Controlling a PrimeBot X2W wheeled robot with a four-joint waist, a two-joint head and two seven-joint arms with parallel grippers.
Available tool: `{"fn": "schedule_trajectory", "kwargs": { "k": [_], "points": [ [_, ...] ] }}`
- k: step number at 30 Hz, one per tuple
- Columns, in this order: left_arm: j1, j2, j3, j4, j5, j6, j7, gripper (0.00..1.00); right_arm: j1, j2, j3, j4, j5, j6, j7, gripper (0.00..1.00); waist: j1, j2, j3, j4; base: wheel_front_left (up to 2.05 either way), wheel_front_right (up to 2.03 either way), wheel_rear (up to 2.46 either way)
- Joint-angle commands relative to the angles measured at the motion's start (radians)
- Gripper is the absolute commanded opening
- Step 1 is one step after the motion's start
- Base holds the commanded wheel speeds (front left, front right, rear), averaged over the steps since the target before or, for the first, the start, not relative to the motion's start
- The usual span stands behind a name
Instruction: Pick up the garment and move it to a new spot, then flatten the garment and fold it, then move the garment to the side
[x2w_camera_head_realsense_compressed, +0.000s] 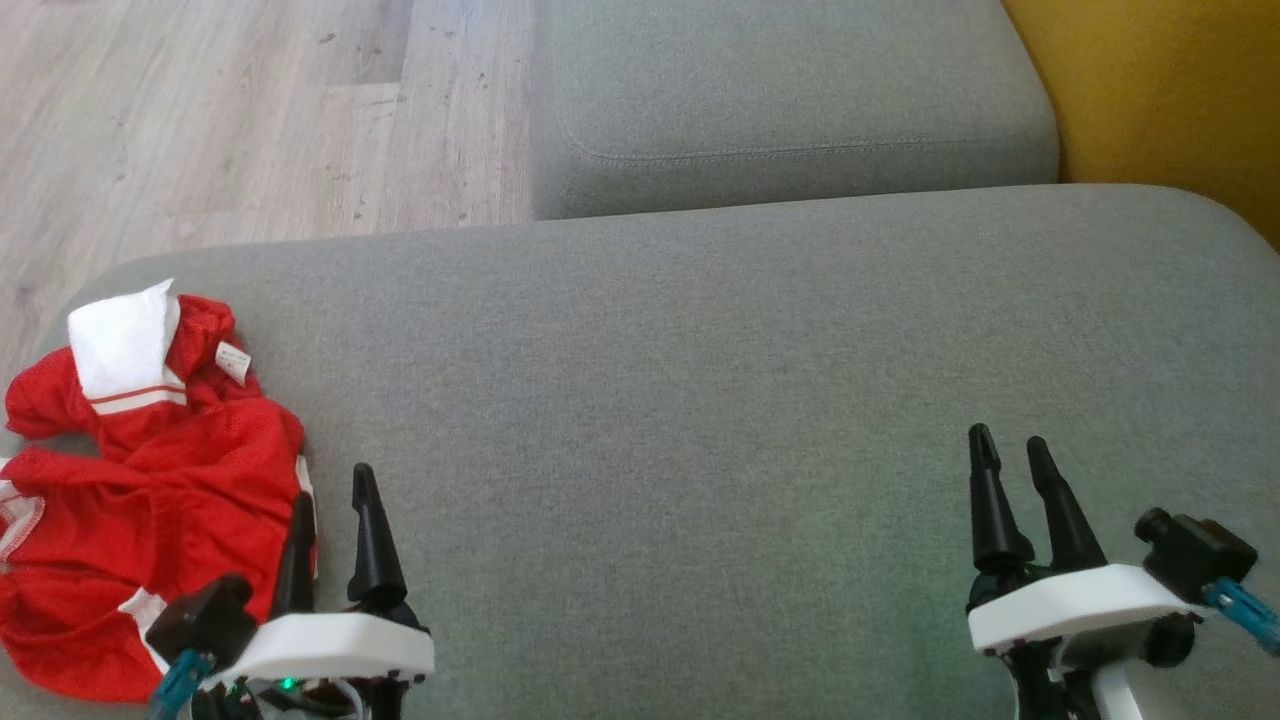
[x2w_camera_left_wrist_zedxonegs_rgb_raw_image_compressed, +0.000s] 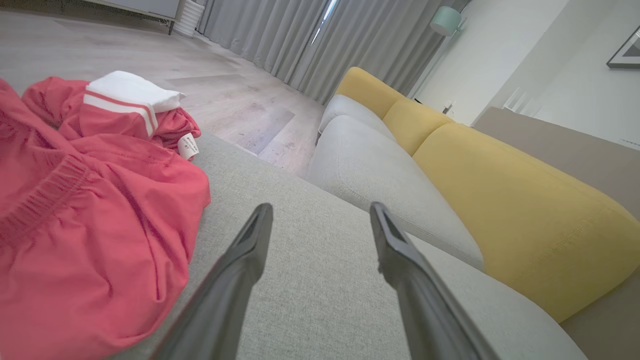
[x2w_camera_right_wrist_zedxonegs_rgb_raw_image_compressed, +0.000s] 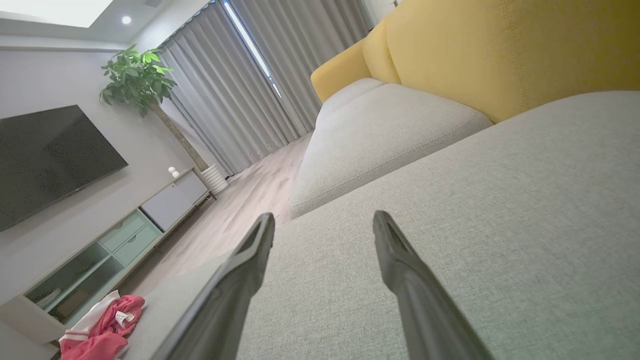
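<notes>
The garment is lying crumpled on the cushion at the head view's lower left, just left of the left gripper, whose jaws are standing apart, empty. The right gripper, likewise spread, is sitting well apart at lower right.

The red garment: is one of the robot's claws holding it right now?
No, the red garment lies crumpled on the grey cushion beside the open, empty left gripper.
</notes>
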Motion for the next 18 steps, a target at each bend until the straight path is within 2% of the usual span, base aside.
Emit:
{"fn": "schedule_trajectory", "kwargs": {
  "k": [1,18],
  "points": [
    [-0.03,0.008,0.01,-0.04,0.038,0.007,-0.017,1.0,-0.028,-0.006,0.025,-0.043,-0.04,0.0,-0.015,1.0,0.0,0.0,-0.001,0.0,0.0,0.0,0.0],
    [-0.017,0.009,-0.009,-0.024,0.252,0.022,-0.07,1.0,-0.024,-0.007,0.067,-0.055,-0.27,-0.001,-0.068,1.0,0.0,0.0,-0.017,-0.016,0.0,0.0,0.0]
  ]
}}
